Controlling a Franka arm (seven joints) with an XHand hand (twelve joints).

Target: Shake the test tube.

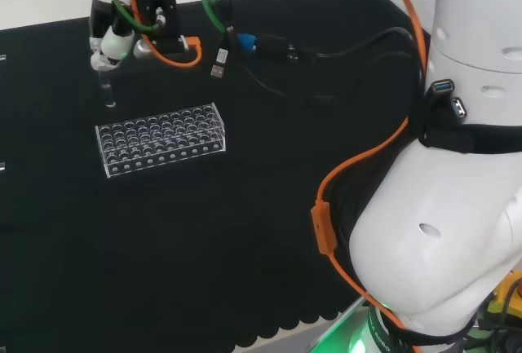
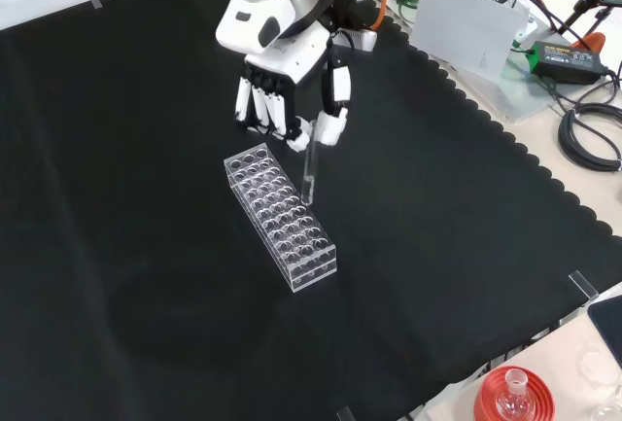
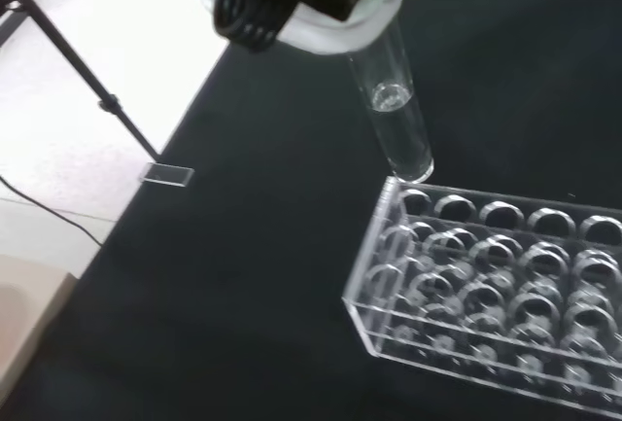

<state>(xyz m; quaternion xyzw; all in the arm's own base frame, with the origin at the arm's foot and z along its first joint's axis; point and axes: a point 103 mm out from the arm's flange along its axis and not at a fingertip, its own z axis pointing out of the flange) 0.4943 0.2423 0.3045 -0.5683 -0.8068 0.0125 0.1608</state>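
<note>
Head view: the hand (image 1: 114,39) is pinching the test tube (image 1: 107,90), hanging above the far left of the clear rack (image 1: 161,138) | Front view: fingers (image 2: 330,129) are holding the tube's top, tube upright just beside the rack | Wrist view: tube's bottom is hanging at the rack's corner.

Black cloth (image 2: 146,246) with a scalloped edge; clear test tube rack (image 2: 280,217); clear test tube (image 2: 311,163); black and white hand (image 2: 277,100).
</note>
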